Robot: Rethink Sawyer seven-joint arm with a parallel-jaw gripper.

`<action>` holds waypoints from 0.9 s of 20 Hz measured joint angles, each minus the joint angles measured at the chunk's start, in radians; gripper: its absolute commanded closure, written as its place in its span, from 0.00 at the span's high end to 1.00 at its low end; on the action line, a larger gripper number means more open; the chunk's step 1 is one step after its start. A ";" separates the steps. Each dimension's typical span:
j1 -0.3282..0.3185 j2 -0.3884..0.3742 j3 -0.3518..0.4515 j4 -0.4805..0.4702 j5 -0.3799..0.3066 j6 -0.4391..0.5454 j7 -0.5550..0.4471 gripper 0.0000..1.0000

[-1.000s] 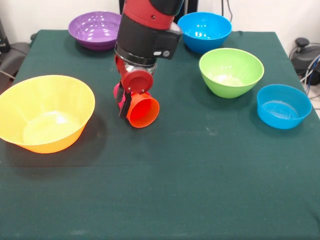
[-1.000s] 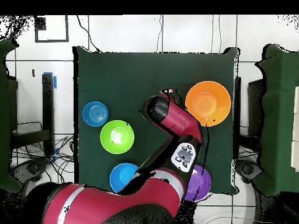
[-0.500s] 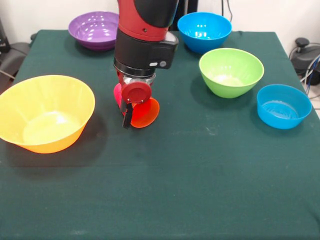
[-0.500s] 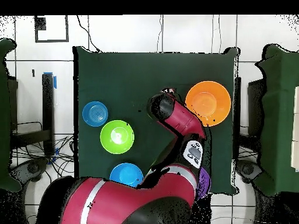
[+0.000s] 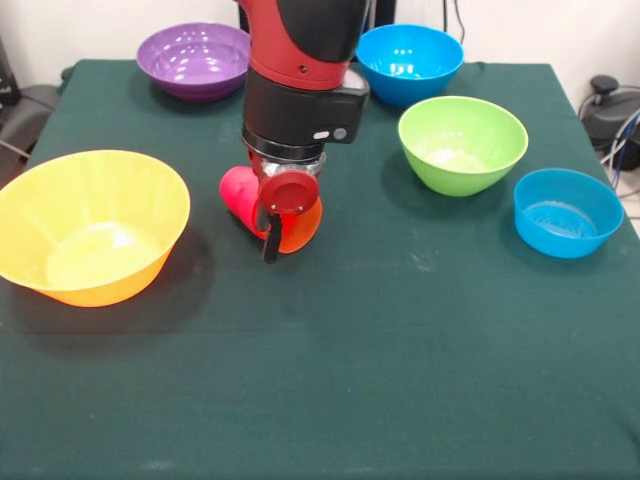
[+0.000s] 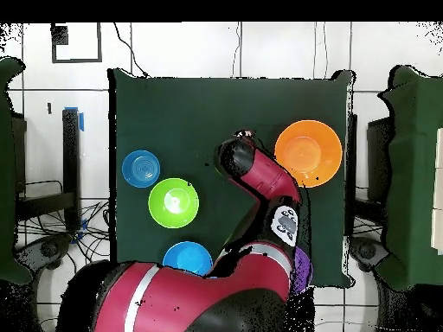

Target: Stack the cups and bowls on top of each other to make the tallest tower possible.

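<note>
A red-pink cup (image 5: 238, 190) lies on its side on the green cloth, with an orange cup (image 5: 305, 225) against its right end; the two look nested. My gripper (image 5: 280, 235) comes down right over them and hides where they join. I cannot see whether it is open or shut. In the overhead view the gripper (image 6: 240, 145) sits just left of the large orange-yellow bowl (image 6: 307, 153). That bowl (image 5: 150, 190) stands empty at the left. The purple bowl (image 5: 195, 55), a blue bowl (image 5: 410, 60), the lime green bowl (image 5: 462, 140) and a smaller blue bowl (image 5: 567, 210) stand apart.
The green-covered table (image 5: 400, 350) has all bowls along its far half and sides. From above, my arm covers part of the purple bowl (image 6: 303, 266). Cables and dark equipment (image 5: 610, 110) lie beyond the table's right edge.
My gripper has shifted slightly to the right over the cups in the front view. More of the red-pink cup now shows on its left. The orange cup's opening is more hidden.
</note>
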 measured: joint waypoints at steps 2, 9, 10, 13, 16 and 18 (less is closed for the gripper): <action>0.000 -0.002 0.000 0.000 -0.008 0.000 0.000 1.00; 0.004 -0.009 0.000 0.000 -0.029 0.013 0.000 1.00; 0.005 -0.010 0.000 0.000 -0.031 0.015 0.000 1.00; 0.006 -0.013 0.000 0.000 -0.033 0.015 0.000 1.00; 0.007 -0.019 0.000 0.000 -0.033 0.019 0.000 1.00; 0.009 -0.026 0.000 0.000 -0.033 0.026 0.000 1.00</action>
